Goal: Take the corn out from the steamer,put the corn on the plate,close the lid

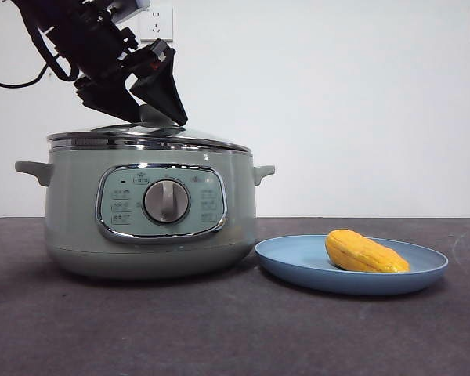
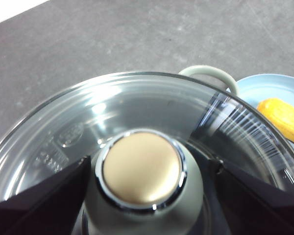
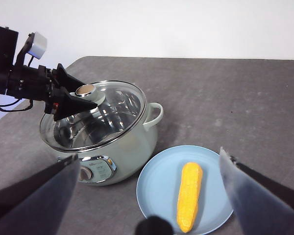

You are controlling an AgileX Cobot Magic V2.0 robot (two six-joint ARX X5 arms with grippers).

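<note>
**Lid down on the steamer, corn already plated**

From where I stand, the corn lies on its side on the plate, just beside the steamer on the dark table. Lying flat in the shallow dish, it has little reason to roll; I judge that part of the job done.

The lid sits on top of the steamer, its steel rim looking level all the way round the pot's mouth from the front. The left gripper comes down from the upper corner at a slant, and its two black jaws stand on either side of the lid's knob. In the left wrist view there is a slim gap between each jaw and the knob, so the jaws look parted around it rather than squeezing it; I take it they hold nothing, though the gap is narrow and contact lower down is hidden. Straddling the knob makes sense: it is the one part of a glass lid that can be gripped without slipping.

The right gripper hangs high above the plate, jaws spread wide and empty, well clear of the corn. It looks to be waiting out of the way.

All that seems left is for the left arm to lift straight off without dragging the lid askew.
</note>
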